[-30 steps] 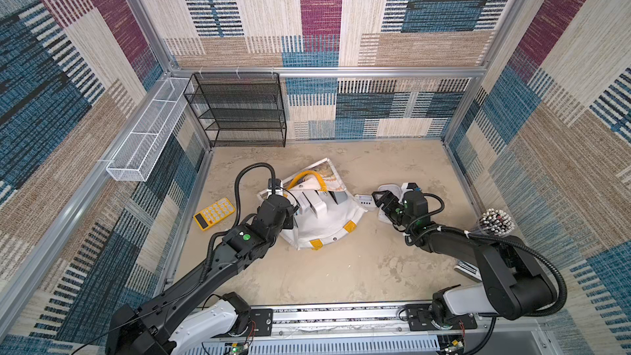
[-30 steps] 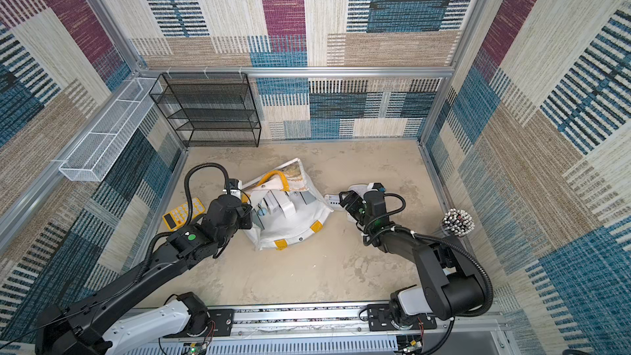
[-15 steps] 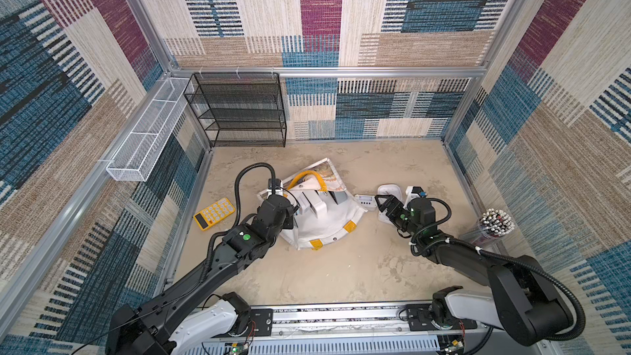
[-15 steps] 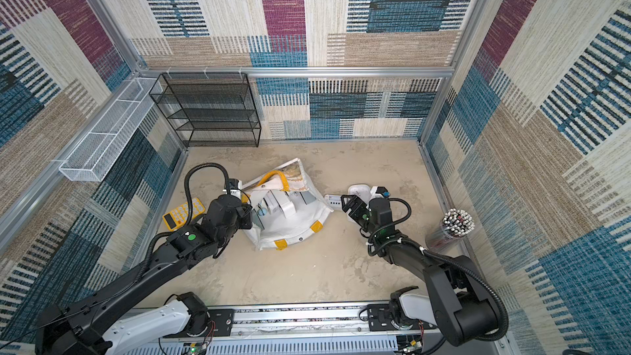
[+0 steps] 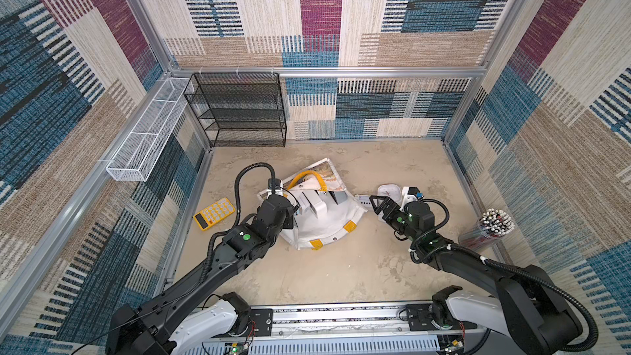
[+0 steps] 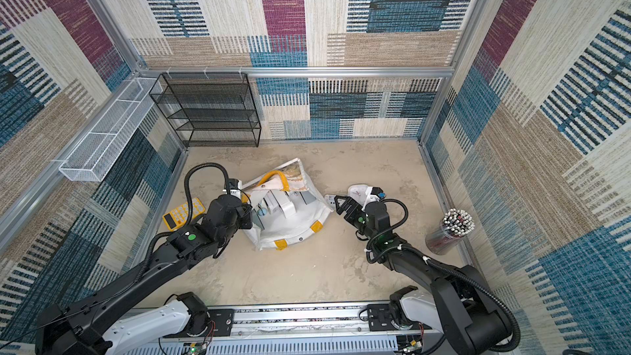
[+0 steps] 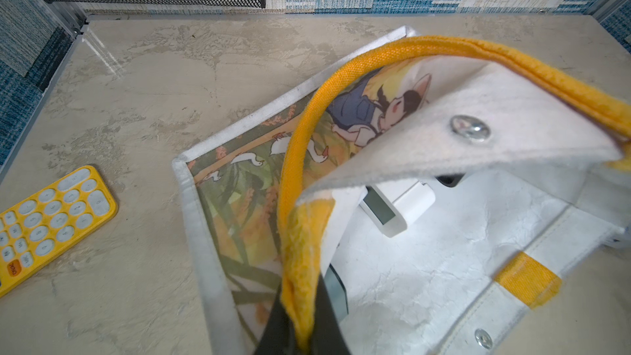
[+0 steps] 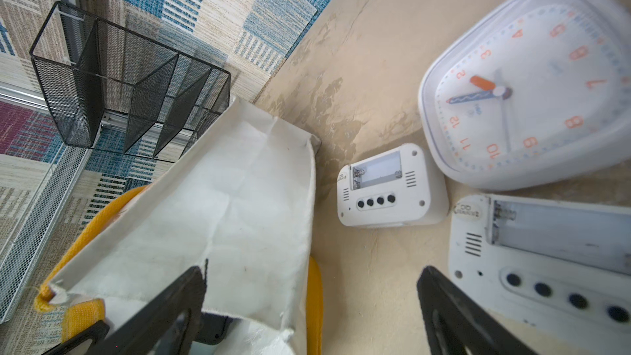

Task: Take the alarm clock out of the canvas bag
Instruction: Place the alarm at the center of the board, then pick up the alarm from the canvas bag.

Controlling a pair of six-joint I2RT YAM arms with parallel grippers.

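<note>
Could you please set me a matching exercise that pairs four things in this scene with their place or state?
Things
1. left gripper
2. right gripper
3. yellow calculator
4. white dial clock

Place or state
A. lies on the table just beyond the right gripper
B. fingers open, holding nothing
C. fingers shut on the yellow handle
D. lies on the table on the left arm's side of the canvas bag

Pairs: 1-C, 2-B, 3-D, 4-A

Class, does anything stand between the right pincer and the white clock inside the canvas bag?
Yes: a white side wall of the canvas bag rises between the right pincer and the clock; from above, nothing covers it.
</note>
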